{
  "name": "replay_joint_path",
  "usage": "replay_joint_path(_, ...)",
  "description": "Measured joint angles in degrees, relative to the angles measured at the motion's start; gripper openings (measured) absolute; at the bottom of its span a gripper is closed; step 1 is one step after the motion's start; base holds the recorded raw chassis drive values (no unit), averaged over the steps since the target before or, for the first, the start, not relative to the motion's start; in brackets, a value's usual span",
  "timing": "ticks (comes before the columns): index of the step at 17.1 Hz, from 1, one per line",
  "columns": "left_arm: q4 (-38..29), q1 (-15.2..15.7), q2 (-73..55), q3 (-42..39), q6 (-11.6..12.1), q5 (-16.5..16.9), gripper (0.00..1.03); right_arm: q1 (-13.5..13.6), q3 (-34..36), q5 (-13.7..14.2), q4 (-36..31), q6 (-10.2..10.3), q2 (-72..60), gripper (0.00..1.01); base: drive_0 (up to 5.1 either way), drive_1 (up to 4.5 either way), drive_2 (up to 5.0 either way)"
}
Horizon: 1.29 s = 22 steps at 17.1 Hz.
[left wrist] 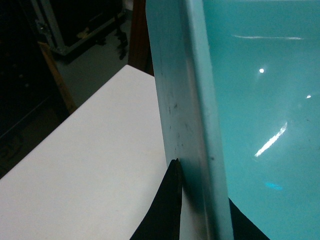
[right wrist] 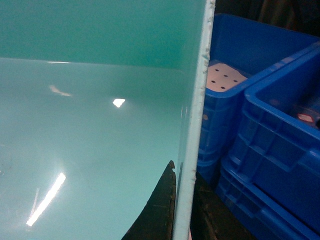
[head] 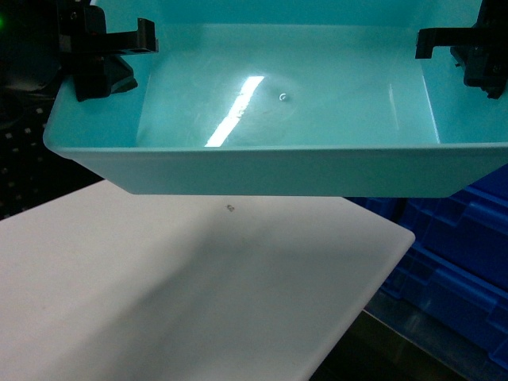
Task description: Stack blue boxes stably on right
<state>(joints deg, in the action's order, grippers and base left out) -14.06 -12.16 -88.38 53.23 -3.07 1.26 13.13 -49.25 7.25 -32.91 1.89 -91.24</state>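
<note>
A light turquoise blue box (head: pixel 286 171) hangs in the air above the white table, filling the top of the head view, and it is empty inside. My left gripper (head: pixel 119 48) is shut on its left wall, one finger inside and one outside. In the left wrist view that gripper (left wrist: pixel 202 185) pinches the wall (left wrist: pixel 185 100) at the rim. On the opposite end, my right gripper (head: pixel 452 44) is shut on the right wall. The right wrist view shows this gripper (right wrist: pixel 186 172) clamping the pale rim of the box (right wrist: pixel 100 125).
A white table (head: pixel 159 294) lies under the box, its right edge running diagonally; it also shows in the left wrist view as the white table (left wrist: pixel 90 160). Dark blue ribbed crates (head: pixel 460 246) stand stacked lower right, close beside the right wall as crates (right wrist: pixel 270 140). Dark floor lies left.
</note>
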Motion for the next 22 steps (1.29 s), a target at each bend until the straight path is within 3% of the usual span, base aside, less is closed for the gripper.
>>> replay_joint_path(22,0.04,0.00,0.00,0.00,0.00,0.00,0.05,0.00,0.00,0.00,0.07,0.00,0.00,0.07,-1.6,-1.58,-1.6)
